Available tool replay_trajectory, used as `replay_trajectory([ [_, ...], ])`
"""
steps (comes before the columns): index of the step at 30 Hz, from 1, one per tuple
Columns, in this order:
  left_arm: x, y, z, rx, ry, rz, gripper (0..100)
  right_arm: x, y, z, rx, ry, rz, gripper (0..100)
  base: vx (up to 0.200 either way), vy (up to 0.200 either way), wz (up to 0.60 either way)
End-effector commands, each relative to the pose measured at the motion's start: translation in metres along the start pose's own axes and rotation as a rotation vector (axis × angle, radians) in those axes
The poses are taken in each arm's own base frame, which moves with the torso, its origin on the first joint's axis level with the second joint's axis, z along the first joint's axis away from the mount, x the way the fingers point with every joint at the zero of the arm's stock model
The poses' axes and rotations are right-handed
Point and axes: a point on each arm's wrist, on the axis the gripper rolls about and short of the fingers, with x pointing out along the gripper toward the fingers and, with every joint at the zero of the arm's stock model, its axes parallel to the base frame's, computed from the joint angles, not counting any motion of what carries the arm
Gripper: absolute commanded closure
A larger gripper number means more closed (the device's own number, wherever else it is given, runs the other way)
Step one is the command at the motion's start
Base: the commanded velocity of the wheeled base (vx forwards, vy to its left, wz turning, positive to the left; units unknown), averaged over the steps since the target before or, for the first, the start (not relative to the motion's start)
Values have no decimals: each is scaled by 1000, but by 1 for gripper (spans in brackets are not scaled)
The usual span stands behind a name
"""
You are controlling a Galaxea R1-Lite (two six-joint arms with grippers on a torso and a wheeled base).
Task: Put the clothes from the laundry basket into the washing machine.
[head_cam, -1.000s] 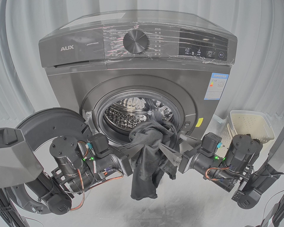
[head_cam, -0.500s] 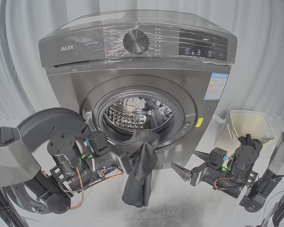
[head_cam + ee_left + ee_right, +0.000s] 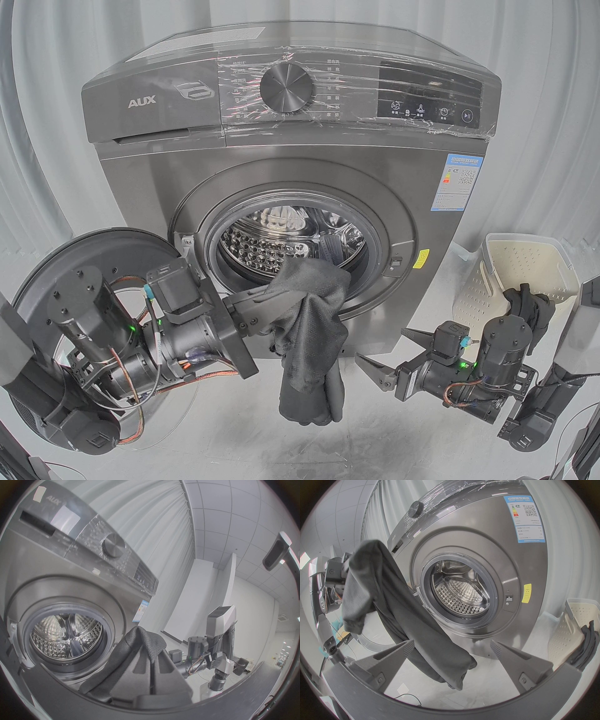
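Before the open drum [image 3: 281, 240] of the washing machine [image 3: 287, 156], the left claw [image 3: 275, 303] holds a dark garment [image 3: 312, 337] by its top fold. It looks soft and limp. Near the laundry basket [image 3: 531, 262], the right claw [image 3: 382, 345] stands wide.

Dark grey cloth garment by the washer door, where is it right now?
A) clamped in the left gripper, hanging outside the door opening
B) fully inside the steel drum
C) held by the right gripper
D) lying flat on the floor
A: the dark grey garment hangs from the left gripper, which is shut on it, in front of the open grey washing machine; the right gripper is open and empty.
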Motion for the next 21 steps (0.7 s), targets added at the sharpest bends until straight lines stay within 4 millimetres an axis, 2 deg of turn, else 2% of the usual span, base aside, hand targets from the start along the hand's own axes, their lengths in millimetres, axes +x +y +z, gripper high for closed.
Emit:
replay_trajectory([
  [1, -5, -7, 12, 15, -42, -10, 100, 4, 1, -5, 0, 13, 2, 0, 0, 0, 0],
  [9, -2, -5, 11, 15, -50, 26, 100, 11, 7, 0, -2, -14, 25, 0, 0, 0, 0],
  [12, 4, 3, -1, 0, -33, 118, 100, 16, 25, 8, -13, -62, 102, 0, 0, 0, 0],
  [16, 10, 9, -10, 16, -15, 148, 100, 20, 48, 15, -25, -97, 189, 0, 0, 0, 0],
  [21, 15, 10, -9, 24, -25, 146, 100, 30, 59, 18, -27, -125, 225, 0, 0, 0, 0],
])
